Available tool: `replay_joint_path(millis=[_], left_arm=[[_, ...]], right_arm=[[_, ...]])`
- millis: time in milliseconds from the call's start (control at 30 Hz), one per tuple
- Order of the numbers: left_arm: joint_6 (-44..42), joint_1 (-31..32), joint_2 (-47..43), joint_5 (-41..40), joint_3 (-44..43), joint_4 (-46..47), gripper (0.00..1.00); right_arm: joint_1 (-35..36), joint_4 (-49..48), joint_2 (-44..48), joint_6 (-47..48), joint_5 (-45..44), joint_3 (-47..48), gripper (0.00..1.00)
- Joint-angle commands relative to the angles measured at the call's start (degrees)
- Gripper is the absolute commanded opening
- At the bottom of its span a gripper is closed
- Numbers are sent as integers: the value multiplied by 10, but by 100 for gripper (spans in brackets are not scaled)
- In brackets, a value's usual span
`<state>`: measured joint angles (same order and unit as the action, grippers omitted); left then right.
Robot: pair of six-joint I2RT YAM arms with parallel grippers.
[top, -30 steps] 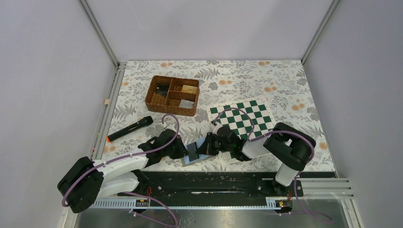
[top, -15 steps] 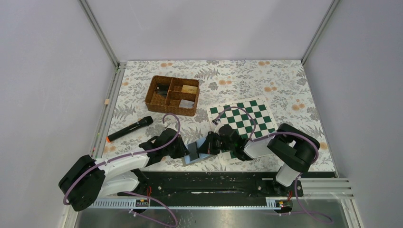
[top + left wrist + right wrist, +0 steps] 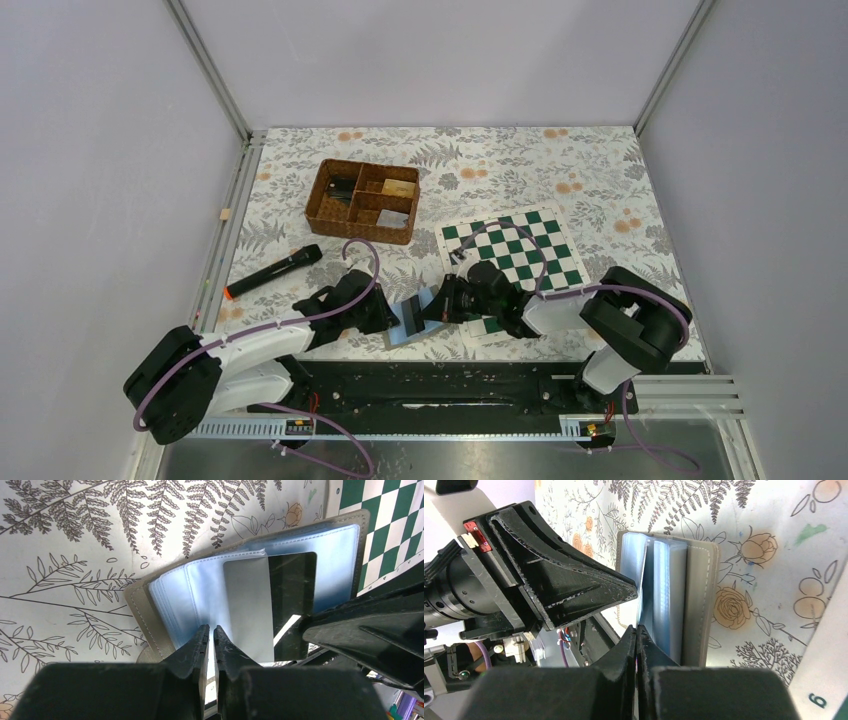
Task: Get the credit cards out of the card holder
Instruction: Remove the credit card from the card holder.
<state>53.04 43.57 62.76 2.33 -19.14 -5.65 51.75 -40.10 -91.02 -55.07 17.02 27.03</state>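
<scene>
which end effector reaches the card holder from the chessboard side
The right end effector: its arm crosses a corner of the green-and-white chessboard to the grey folding card holder. The left end effector reaches over floral cloth.

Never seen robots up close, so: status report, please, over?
Left gripper shut on card holder, pinning it open. Right gripper shut on card, not yet clear of holder. Chessboard alongside, nothing blocking.

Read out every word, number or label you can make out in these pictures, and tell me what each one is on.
"6": printed on the white border of the chessboard, in the right wrist view.
The card in the card holder: shiny, and no print shows on it.
Nothing else can be read in any view.
</scene>
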Motion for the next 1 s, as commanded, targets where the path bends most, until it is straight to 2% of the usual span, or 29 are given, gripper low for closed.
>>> replay_joint_path(millis=[0,167,267,333,567,633,667,733,767,967], left_arm=[[-10,0,20,-43,13,-60,10],[-10,0,13,-31,16,-43,9],[-10,0,16,-26,17,-32,10],[-11,0,21,-26,17,-28,10],[-11,0,29,-12,17,-22,9],[-11,0,30,-11,17,-22,10],[-12,0,30,-12,18,-22,10],[-11,0,31,-14,19,-23,10],[-10,-1,32,-16,19,-25,10],[-12,0,30,-21,14,-41,10]], right_arm=[[-13,-5,34,16,-3,-6,0],[-14,-6,21,16,8,0,0],[-14,-17,5,8,19,7,15],[-14,-23,-5,4,25,13,21],[-14,-22,-28,-2,26,24,24],[-14,-24,-32,-4,25,24,23],[-14,-26,-32,-7,24,22,19],[-14,-25,-26,-7,23,19,3],[-15,-20,-18,-3,23,18,0],[-36,105,81,64,2,24,0]])
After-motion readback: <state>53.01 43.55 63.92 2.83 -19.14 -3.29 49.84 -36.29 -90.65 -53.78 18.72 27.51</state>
